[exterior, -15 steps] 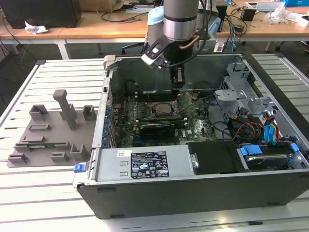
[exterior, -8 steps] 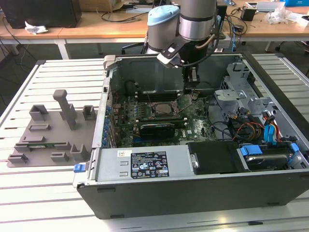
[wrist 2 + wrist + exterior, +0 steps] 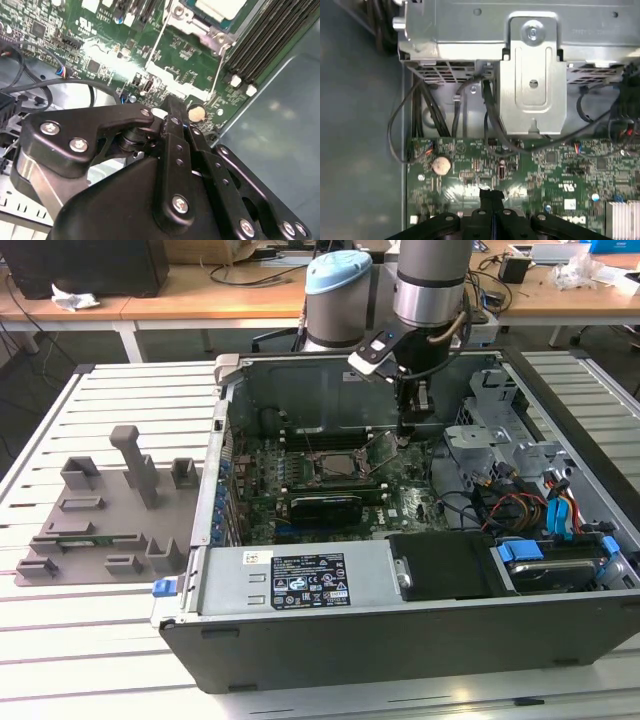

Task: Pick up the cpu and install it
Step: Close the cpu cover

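My gripper is pinched shut (nothing visibly held). The cpu lies just ahead, in its socket.

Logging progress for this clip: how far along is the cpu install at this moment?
Done, it seems: the cpu lies in the motherboard socket, judging by the second wrist view. In hand: nothing; the gripper is shut and empty above the board beside the socket, near the coin battery. Left: the socket's metal flap looks raised in the exterior view, so clamping appears undone.
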`<move>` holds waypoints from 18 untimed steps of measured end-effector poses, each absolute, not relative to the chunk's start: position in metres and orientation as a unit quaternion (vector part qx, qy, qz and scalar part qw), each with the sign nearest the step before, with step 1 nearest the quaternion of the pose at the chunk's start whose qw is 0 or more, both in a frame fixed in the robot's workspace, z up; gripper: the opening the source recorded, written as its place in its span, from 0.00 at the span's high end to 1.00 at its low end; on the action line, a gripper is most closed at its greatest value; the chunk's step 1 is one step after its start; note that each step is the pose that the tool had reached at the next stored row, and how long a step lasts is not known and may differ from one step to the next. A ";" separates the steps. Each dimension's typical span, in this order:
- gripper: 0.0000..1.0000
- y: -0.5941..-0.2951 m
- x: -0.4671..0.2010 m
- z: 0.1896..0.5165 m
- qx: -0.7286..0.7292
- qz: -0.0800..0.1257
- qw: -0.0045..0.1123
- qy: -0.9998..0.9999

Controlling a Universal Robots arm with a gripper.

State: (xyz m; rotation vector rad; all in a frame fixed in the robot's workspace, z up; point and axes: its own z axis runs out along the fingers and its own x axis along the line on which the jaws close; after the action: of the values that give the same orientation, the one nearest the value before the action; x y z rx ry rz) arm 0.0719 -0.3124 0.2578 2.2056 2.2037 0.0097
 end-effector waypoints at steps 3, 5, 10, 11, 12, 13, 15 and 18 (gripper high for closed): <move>0.89 -0.312 0.077 0.251 0.707 0.001 0.010 0.707; 0.89 -0.312 0.078 0.246 0.707 -0.001 0.008 0.707; 0.89 -0.312 0.076 0.245 0.707 -0.001 0.007 0.707; 0.89 -0.312 0.074 0.245 0.707 -0.001 0.008 0.707; 0.89 -0.312 0.071 0.245 0.707 -0.001 0.008 0.707; 0.89 -0.312 0.069 0.245 0.707 -0.001 0.008 0.707; 0.89 -0.312 0.063 0.246 0.707 0.000 0.009 0.707; 0.89 -0.312 0.054 0.245 0.707 0.001 0.010 0.707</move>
State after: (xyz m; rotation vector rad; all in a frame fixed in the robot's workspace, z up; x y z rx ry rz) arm 0.0535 -0.3123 0.2453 2.2085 2.2065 0.0036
